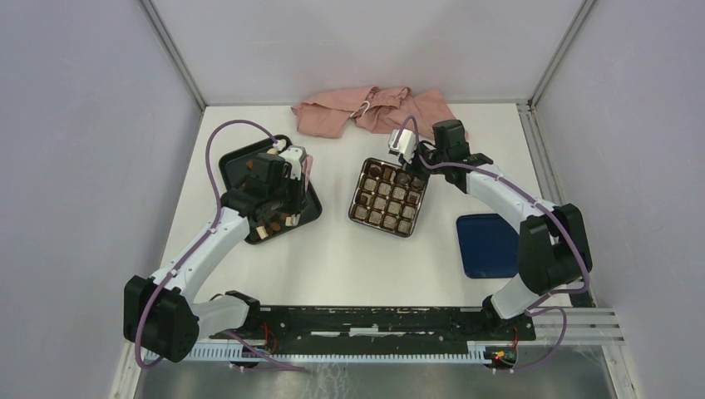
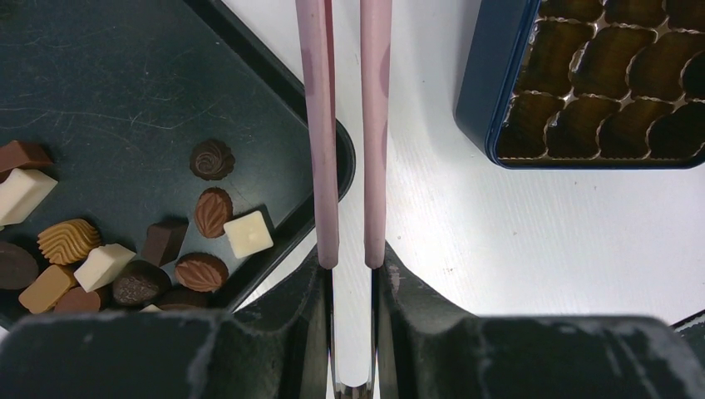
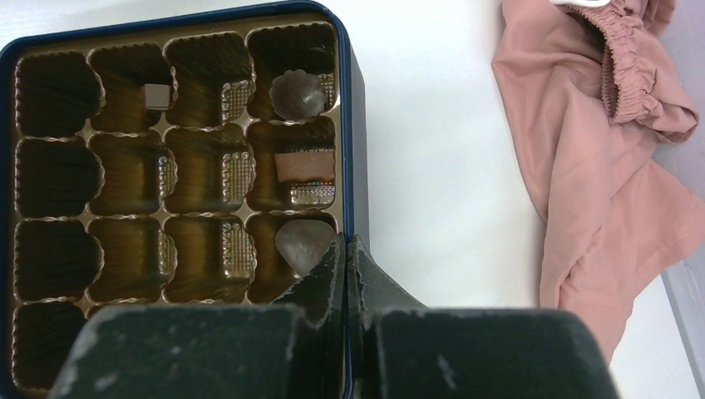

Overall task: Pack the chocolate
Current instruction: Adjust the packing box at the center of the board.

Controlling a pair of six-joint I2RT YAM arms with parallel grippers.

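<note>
On the desk (image 1: 349, 266), a black tray (image 1: 237, 162) toward the left edge is seen holding most of the loose chocolate (image 2: 248, 233). Only a few pieces are seated in the blue box (image 3: 346, 100) at mid-desk. Pink tongs (image 2: 320, 125) are held in the left end effector (image 2: 351, 258) over the tray's rim, their arms narrowly parted with nothing between them. The right end effector (image 3: 345, 249) is shut on the box's rim at its far corner. A piece so small could be pinched off-centre and flicked away, dropped over the bare gap, or set astride a cell wall. The box could be nudged by the shut right fingers.
</note>
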